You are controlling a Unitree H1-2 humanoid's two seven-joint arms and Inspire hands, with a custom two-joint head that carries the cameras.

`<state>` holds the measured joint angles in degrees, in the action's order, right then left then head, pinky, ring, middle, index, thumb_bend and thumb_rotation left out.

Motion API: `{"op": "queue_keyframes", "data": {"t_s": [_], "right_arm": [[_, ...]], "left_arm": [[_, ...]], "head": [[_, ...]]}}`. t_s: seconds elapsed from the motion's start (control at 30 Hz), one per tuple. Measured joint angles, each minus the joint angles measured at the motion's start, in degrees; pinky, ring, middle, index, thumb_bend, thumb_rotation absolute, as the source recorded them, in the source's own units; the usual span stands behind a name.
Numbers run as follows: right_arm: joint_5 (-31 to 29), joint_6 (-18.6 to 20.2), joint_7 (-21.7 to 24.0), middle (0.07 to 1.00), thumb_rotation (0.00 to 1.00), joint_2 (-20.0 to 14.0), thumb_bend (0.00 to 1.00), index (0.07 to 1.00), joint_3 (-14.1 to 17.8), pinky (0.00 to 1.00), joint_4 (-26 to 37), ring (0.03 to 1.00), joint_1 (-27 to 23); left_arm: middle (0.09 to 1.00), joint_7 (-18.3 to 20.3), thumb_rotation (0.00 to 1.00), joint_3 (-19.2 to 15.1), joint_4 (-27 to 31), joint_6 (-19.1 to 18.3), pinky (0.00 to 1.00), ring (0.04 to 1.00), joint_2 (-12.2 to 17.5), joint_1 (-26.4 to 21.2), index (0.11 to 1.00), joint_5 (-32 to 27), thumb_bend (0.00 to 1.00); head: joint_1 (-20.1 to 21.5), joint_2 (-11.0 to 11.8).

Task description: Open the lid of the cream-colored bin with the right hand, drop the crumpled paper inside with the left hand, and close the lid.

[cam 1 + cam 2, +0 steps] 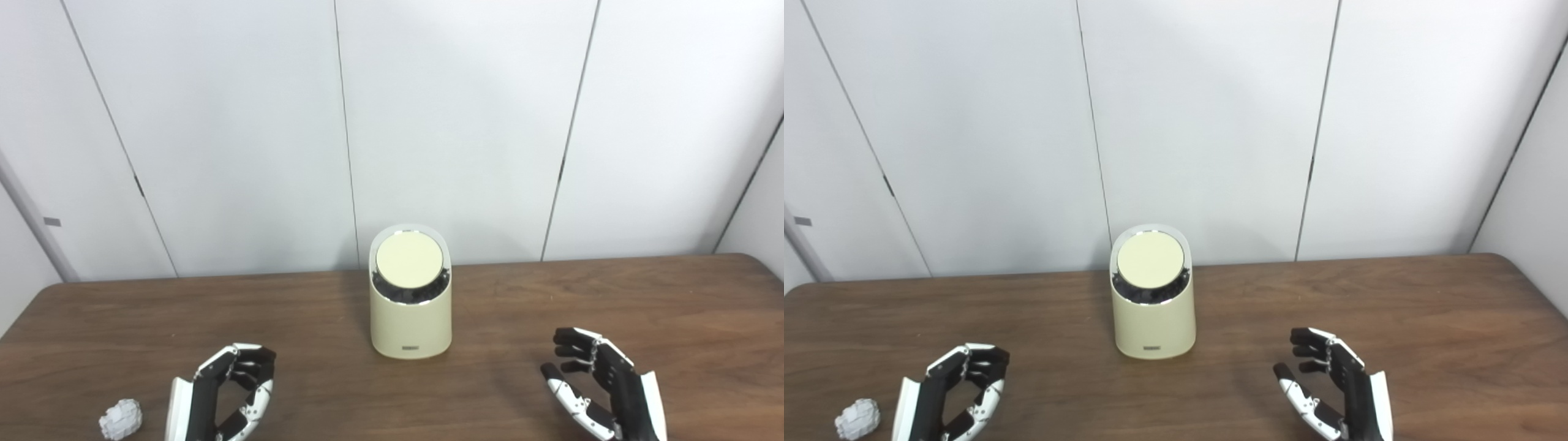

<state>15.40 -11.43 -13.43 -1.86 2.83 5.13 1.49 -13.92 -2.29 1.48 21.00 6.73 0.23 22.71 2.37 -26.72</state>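
Note:
The cream-colored bin [410, 318] stands upright at the middle of the brown table, its round lid [409, 260] tilted toward me over a dark gap. A white crumpled paper ball [121, 419] lies at the front left. My left hand [229, 389] hovers just right of the ball, apart from it, fingers curled loosely and holding nothing. My right hand [597, 383] hovers at the front right, well clear of the bin, fingers apart and empty.
The wooden table [551, 306] has a rounded far right corner. White wall panels [453, 122] rise directly behind the bin.

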Motion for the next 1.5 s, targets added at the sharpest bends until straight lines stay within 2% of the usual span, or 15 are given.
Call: {"op": "queue_keyframes", "data": {"t_s": [0.33, 0.6, 0.7, 0.93, 1.0, 1.1, 1.23, 1.3, 1.33, 1.5], "right_arm": [[-0.2, 0.0, 0.1, 0.668, 0.21, 0.0, 0.27, 0.655, 0.0, 0.56, 0.0, 0.646, 0.0], [-0.2, 0.0, 0.3, 0.668, 0.24, 0.0, 0.28, 0.652, -0.1, 0.56, 0.0, 0.648, 0.0], [-0.6, 0.0, 0.4, 0.667, 0.21, 0.0, 0.28, 0.652, 0.0, 0.56, 0.0, 0.647, 0.0], [-0.6, 0.3, 0.5, 0.673, 0.25, 0.0, 0.28, 0.657, 0.1, 0.56, 0.0, 0.652, -0.1], [-0.8, 0.3, 0.5, 0.678, 0.27, 0.0, 0.28, 0.662, 0.2, 0.57, 0.0, 0.657, -0.1], [-1.3, 1.4, 1.1, 0.717, 0.45, -0.1, 0.35, 0.698, 0.2, 0.62, 0.2, 0.704, -0.1], [-0.7, 5.9, 3.1, 0.774, 0.63, -0.4, 0.48, 0.754, -0.4, 0.69, 1.9, 0.768, 0.1], [0.2, 8.5, 4.1, 0.795, 0.66, -0.7, 0.49, 0.774, -0.7, 0.72, 3.9, 0.793, -0.1], [0.4, 9.8, 4.5, 0.811, 0.69, -0.9, 0.55, 0.788, -0.8, 0.78, 4.8, 0.826, -0.4], [0.3, 14.0, 6.2, 0.839, 0.77, -2.1, 0.66, 0.825, -0.6, 0.8, 6.9, 0.847, -4.1]], "left_arm": [[0.564, 0.0, 0.22, 0.0, 0.0, 0.0, 0.41, 0.506, 0.0, 0.0, 0.555, 0.0, 0.23], [0.566, 0.0, 0.21, 0.0, 0.0, 0.0, 0.42, 0.511, 0.0, 0.0, 0.554, 0.0, 0.23], [0.566, 0.0, 0.22, 0.1, 0.0, 0.0, 0.41, 0.51, 0.0, 0.0, 0.553, 0.1, 0.23], [0.563, -0.1, 0.19, 0.1, -0.3, 0.0, 0.41, 0.509, 0.0, -0.3, 0.549, 0.3, 0.23], [0.564, -0.1, 0.2, 0.1, -0.5, 0.0, 0.41, 0.51, 0.0, -0.4, 0.55, 0.5, 0.23], [0.563, -0.1, 0.22, 0.1, -0.6, 0.0, 0.41, 0.507, 0.0, -0.6, 0.552, 1.0, 0.24], [0.563, -0.2, 0.22, 0.1, -1.0, 0.0, 0.42, 0.511, -0.1, -1.0, 0.551, 1.2, 0.24], [0.562, -0.2, 0.2, 0.1, -1.1, 0.0, 0.42, 0.51, -0.1, -1.1, 0.55, 1.2, 0.24], [0.56, -0.2, 0.18, 0.0, -1.2, 0.0, 0.41, 0.508, -0.1, -1.1, 0.55, 1.1, 0.24], [0.561, -0.2, 0.18, 0.0, -1.4, 0.0, 0.42, 0.508, 0.0, -1.3, 0.553, 1.1, 0.24]], "head": [[0.0, 0.0], [0.2, 0.0], [0.0, 0.2], [-0.3, 0.4], [0.0, 0.4], [0.0, 0.4], [0.0, 0.4], [0.1, 0.5], [0.1, 0.5], [0.4, 0.6]]}}
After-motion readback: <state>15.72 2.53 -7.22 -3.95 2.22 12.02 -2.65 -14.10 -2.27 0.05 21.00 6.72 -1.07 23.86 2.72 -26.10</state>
